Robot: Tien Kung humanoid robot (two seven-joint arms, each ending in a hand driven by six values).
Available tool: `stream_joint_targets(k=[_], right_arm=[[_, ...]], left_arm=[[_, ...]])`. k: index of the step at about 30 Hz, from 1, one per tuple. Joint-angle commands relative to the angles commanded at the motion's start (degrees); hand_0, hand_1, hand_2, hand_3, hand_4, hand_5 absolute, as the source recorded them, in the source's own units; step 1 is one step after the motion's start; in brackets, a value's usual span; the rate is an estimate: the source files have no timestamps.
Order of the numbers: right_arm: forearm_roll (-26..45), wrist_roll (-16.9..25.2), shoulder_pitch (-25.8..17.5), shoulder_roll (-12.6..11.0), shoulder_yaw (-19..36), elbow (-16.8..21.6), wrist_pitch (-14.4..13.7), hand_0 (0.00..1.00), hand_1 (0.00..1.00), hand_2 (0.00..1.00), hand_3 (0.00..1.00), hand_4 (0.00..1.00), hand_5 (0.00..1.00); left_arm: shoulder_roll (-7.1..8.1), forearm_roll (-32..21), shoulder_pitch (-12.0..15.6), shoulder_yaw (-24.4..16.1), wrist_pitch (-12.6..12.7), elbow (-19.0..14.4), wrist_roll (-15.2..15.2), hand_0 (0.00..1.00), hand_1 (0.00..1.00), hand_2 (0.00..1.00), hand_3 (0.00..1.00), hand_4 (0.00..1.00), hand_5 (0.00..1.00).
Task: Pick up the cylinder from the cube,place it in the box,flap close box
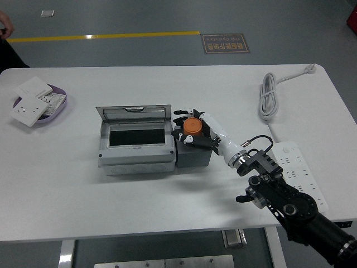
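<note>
Cylinder (193, 126), one only, orange, sits atop the single dark cube (193, 153), just right of the one grey box (135, 141) near the table's (167, 206) middle. That box stands with its clear flap (133, 113) raised toward the far edge, its dark inside showing. One right hand (196, 127), reaching from the near right corner, has its fingers open on either side of the cylinder. Toward the far left corner, a purple tray (60, 104) holds several white switch plates (30, 100). Along the right edge lie one power strip (298, 170) and a coiled white cable (270, 96).
</note>
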Motion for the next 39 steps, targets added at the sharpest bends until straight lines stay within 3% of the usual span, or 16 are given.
stream_joint_targets(k=[2,3,8,9,20,21,23,26,27,38,39], right_arm=[[-0.10,-0.08,-0.04,0.00,-0.01,0.05,0.04,0.723,0.677,0.632,0.684,0.657,0.111],[-0.15,-0.13,-0.06,0.00,-0.02,0.08,0.06,0.680,0.638,0.567,0.620,0.485,0.100],[-0.81,-0.61,-0.17,0.05,-0.10,0.19,0.23,0.680,0.638,0.567,0.620,0.485,0.100],[-0.87,-0.67,-0.18,0.05,-0.11,0.20,0.25,0.675,0.598,0.522,0.536,0.502,0.002],[-0.95,-1.26,-0.12,0.12,-0.48,0.31,0.04,0.628,0.568,0.498,0.475,0.488,0.002],[-0.89,-1.25,-0.13,0.13,-0.40,0.41,-0.07,0.580,0.540,0.481,0.442,0.288,0.002],[-0.77,-1.18,-0.16,0.14,-0.16,0.70,-0.32,0.580,0.540,0.481,0.442,0.288,0.002],[-1.38,-1.09,-0.11,0.03,0.92,1.93,-1.01,0.580,0.540,0.481,0.442,0.288,0.002],[-1.73,-1.14,-0.04,-0.09,1.33,2.52,-1.32,0.546,0.518,0.465,0.408,0.165,0.002],[-7.61,-5.90,2.95,-1.65,0.44,10.76,-4.17,0.502,0.493,0.444,0.363,0.170,0.002],[-8.34,-6.59,3.44,-1.57,-0.12,11.18,-4.42,0.229,0.390,0.429,0.349,0.060,0.002]], left_arm=[[-0.01,0.02,-0.01,-0.02,0.00,0.00,-0.01,0.602,0.580,0.590,0.581,0.639,0.199],[-0.01,0.04,-0.02,-0.03,0.00,0.00,-0.01,0.601,0.580,0.590,0.581,0.639,0.200],[-0.04,0.14,-0.04,-0.09,-0.03,0.00,-0.02,0.601,0.580,0.590,0.581,0.639,0.200],[-0.05,0.19,-0.04,-0.13,-0.04,0.00,-0.02,0.601,0.580,0.590,0.581,0.639,0.200],[-0.05,0.32,-0.15,-0.27,-0.01,0.00,-0.08,0.601,0.580,0.589,0.581,0.639,0.199],[-0.06,0.34,-0.15,-0.30,-0.01,0.00,-0.09,0.601,0.580,0.589,0.581,0.638,0.199],[-0.09,0.39,-0.15,-0.38,0.01,0.00,-0.08,0.601,0.580,0.589,0.581,0.638,0.199],[-0.13,0.53,-0.07,-0.53,0.01,0.00,-0.04,0.601,0.580,0.589,0.581,0.638,0.199],[-0.15,0.60,-0.04,-0.61,0.01,0.00,-0.02,0.601,0.580,0.590,0.580,0.639,0.199],[-0.13,1.20,0.39,-1.43,0.05,0.00,0.19,0.600,0.579,0.589,0.581,0.638,0.197],[-0.14,1.27,0.42,-1.53,0.06,0.00,0.21,0.601,0.580,0.590,0.582,0.640,0.196]])
